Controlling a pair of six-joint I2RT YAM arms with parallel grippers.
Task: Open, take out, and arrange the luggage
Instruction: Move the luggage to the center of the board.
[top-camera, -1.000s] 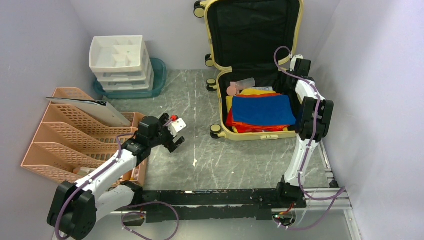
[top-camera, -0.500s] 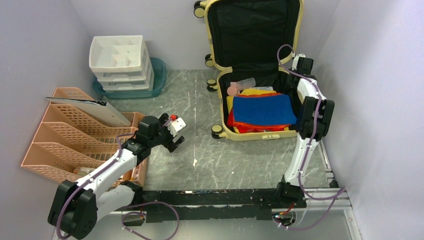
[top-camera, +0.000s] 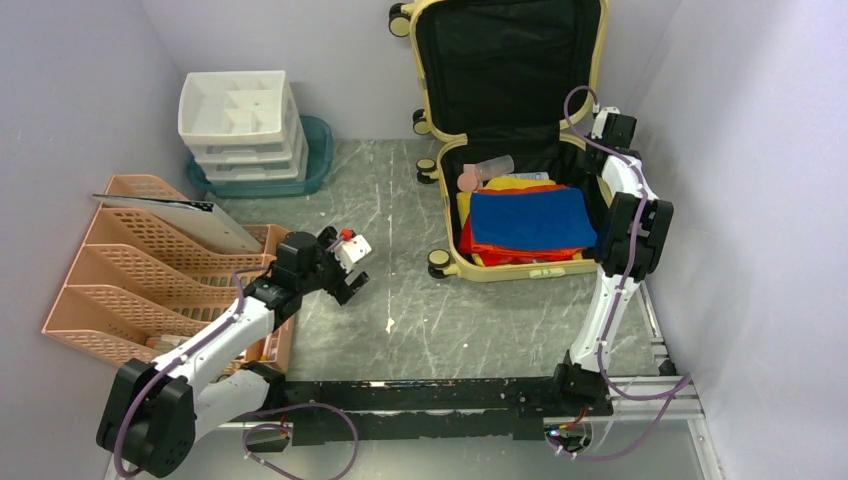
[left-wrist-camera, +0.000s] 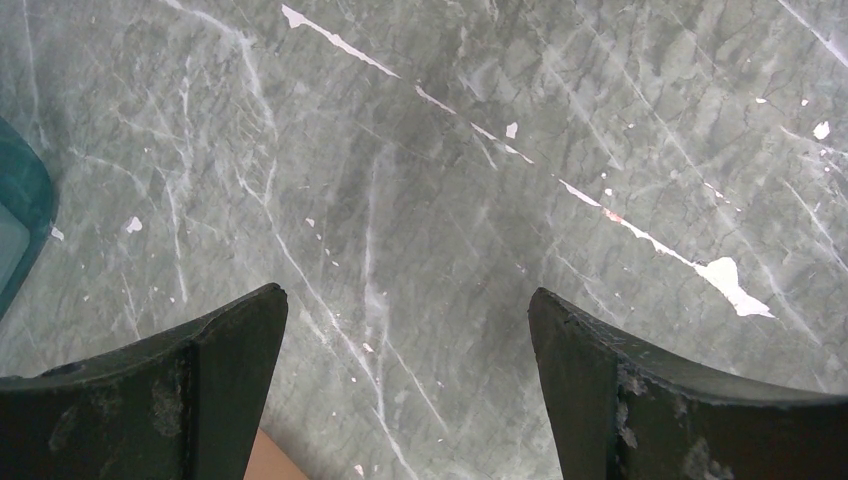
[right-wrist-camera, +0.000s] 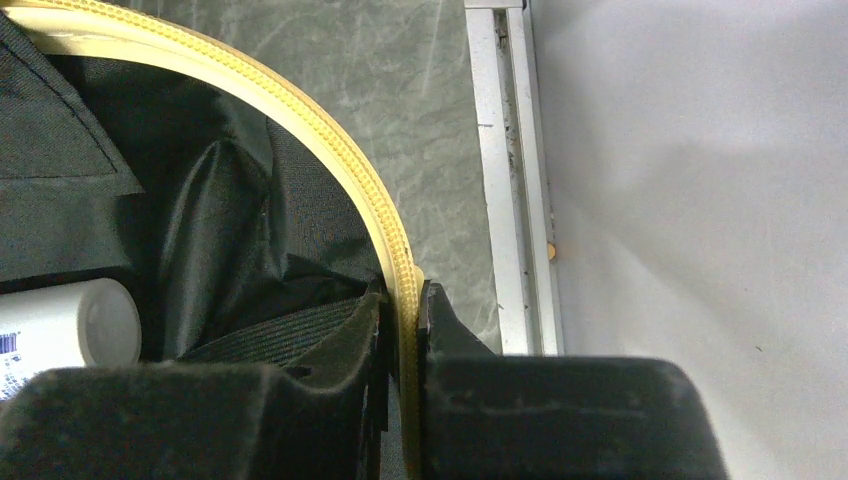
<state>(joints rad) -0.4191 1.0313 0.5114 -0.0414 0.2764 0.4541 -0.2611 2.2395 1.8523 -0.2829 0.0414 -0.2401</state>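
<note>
The right gripper (right-wrist-camera: 405, 300) is pinching the yellow rim of the luggage (right-wrist-camera: 340, 150), so it should be dragging slowly and level, while the left gripper (left-wrist-camera: 405, 295) is hanging wide, empty.

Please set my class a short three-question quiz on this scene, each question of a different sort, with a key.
1. True or false: the luggage lies with its lid shut.
2. What is the right gripper pinching? A: the luggage's yellow zipped rim; B: one of its wheels; C: its handle.
3. Fill the gap: the left gripper hangs over the bare tabletop with its jaws ____.

Key: 1 false; 2 A; 3 open.
</note>
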